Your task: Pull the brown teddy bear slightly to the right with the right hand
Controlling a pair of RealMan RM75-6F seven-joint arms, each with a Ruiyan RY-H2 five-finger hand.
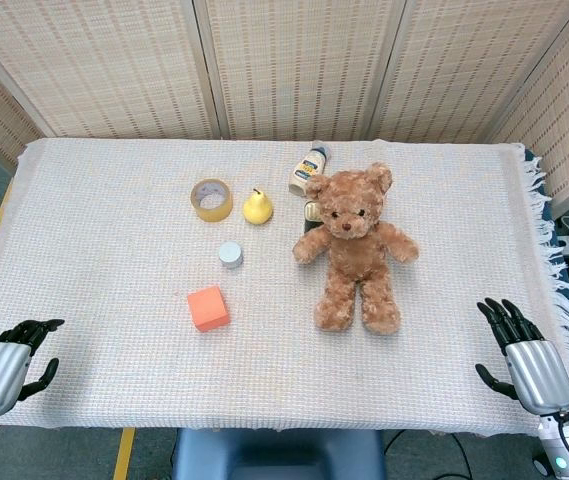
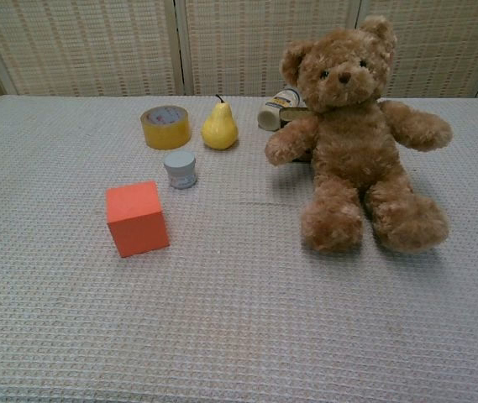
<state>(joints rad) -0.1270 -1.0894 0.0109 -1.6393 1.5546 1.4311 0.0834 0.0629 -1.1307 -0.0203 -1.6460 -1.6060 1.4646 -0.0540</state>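
Note:
The brown teddy bear [image 1: 355,246] [image 2: 355,134] sits upright right of the table's middle, facing me with its legs stretched forward. My right hand [image 1: 520,350] is held above the table's front right corner, well right of and nearer than the bear, fingers apart and holding nothing. At the front left corner my left hand [image 1: 10,359] holds nothing too, its fingers apart. Neither hand shows in the chest view.
An orange cube [image 1: 208,307] [image 2: 137,217], a small grey jar [image 1: 230,254] [image 2: 180,169], a yellow pear [image 1: 257,206] [image 2: 219,126] and a tape roll [image 1: 211,199] [image 2: 165,126] lie left of the bear. A bottle [image 1: 308,170] [image 2: 278,109] lies behind it. The cloth-covered table [image 1: 114,170] ends in a fringe at the right.

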